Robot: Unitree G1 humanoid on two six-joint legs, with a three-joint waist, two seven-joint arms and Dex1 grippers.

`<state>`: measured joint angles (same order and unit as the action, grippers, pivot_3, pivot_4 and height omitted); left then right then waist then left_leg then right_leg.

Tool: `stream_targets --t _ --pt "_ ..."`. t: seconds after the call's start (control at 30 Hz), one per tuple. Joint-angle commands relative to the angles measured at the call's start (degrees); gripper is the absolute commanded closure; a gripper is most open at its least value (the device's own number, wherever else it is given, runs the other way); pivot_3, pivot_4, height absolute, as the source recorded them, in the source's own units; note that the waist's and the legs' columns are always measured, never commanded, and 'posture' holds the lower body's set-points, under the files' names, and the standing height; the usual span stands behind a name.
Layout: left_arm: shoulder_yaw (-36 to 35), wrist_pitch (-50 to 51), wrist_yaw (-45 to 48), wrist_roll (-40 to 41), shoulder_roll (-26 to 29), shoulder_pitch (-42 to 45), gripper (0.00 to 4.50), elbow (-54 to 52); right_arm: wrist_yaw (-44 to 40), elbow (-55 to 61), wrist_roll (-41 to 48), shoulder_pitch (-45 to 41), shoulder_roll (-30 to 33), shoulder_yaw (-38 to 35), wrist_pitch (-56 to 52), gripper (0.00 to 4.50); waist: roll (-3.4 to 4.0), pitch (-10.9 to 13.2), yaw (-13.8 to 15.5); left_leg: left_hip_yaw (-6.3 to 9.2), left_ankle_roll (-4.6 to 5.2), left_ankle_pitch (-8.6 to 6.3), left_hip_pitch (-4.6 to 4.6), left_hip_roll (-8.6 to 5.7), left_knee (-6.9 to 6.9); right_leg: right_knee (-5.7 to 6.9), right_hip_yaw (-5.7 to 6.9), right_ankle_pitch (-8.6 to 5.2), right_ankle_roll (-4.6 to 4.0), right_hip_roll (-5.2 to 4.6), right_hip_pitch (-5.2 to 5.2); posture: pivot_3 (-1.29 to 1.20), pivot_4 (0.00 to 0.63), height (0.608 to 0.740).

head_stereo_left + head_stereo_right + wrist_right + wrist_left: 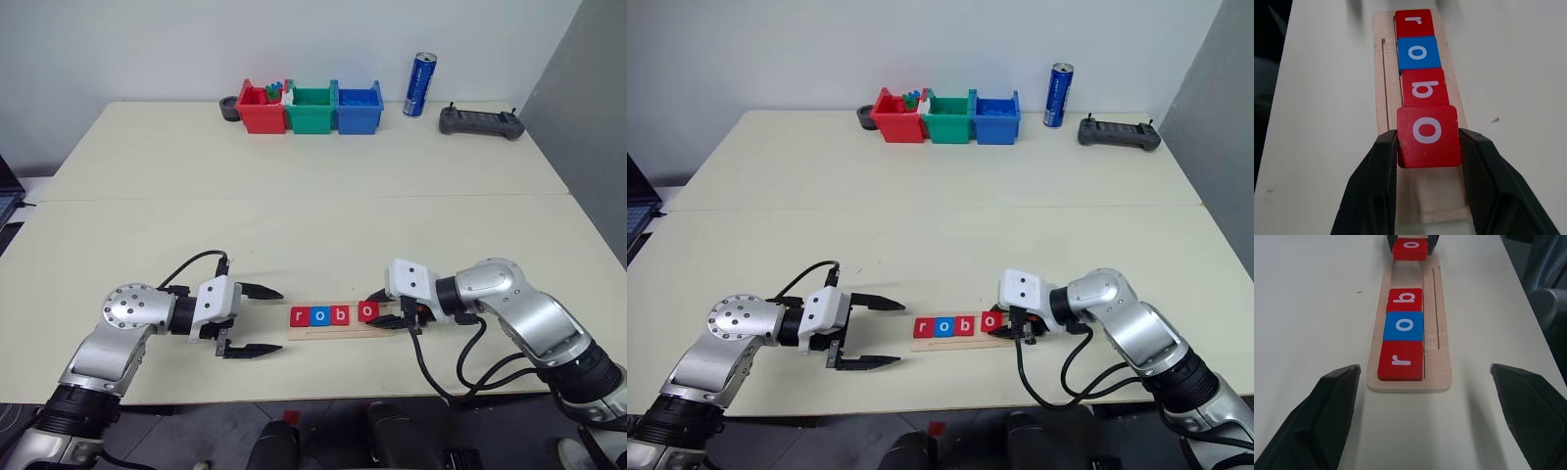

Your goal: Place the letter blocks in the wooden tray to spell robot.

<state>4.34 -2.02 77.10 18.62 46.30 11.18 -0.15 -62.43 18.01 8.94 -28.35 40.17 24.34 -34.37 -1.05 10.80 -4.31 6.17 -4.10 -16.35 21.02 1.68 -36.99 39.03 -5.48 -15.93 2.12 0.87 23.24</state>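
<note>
On the near half of the table (294,186), the wooden tray (1442,377) holds three letter blocks side by side at its left end: a red r (1400,360), a blue o (1403,326) and a red b (1404,300). The right gripper (1427,142) clasps a second red o (1427,135) between its fingers, over the tray just right of the b; the right wrist view shows this tile raised and overlapping the b's edge. The left gripper (257,321), jaws spread wide and empty, sits just left of the tray, aimed along it. The head views add red (261,109), green (312,108) and blue bins (359,108), a can (421,84) and a controller (480,121) at the far edge.
</note>
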Motion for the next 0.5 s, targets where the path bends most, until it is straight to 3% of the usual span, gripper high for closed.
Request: stream_targets --t 0.03,0.5 --pt "-1.03 0.63 -0.4 0.44 0.76 -0.16 0.0 -3.14 -0.38 -0.28 -1.43 -1.63 -0.26 1.11 1.28 3.05 0.0 0.0 0.0 0.0 0.0 0.0 0.0 0.0 0.0 0.0 0.0 0.0 0.0 0.0 0.0 0.0 0.15 0.74" --pt "-0.76 6.38 -2.28 0.91 0.53 0.9 0.0 -8.5 -1.2 -1.69 -3.65 -2.24 -1.59 2.64 2.22 3.05 0.0 0.0 -0.01 0.01 0.0 0.0 0.0 0.0 0.0 0.02 0.01 0.0 0.0 0.0 0.0 0.0 0.15 0.74"
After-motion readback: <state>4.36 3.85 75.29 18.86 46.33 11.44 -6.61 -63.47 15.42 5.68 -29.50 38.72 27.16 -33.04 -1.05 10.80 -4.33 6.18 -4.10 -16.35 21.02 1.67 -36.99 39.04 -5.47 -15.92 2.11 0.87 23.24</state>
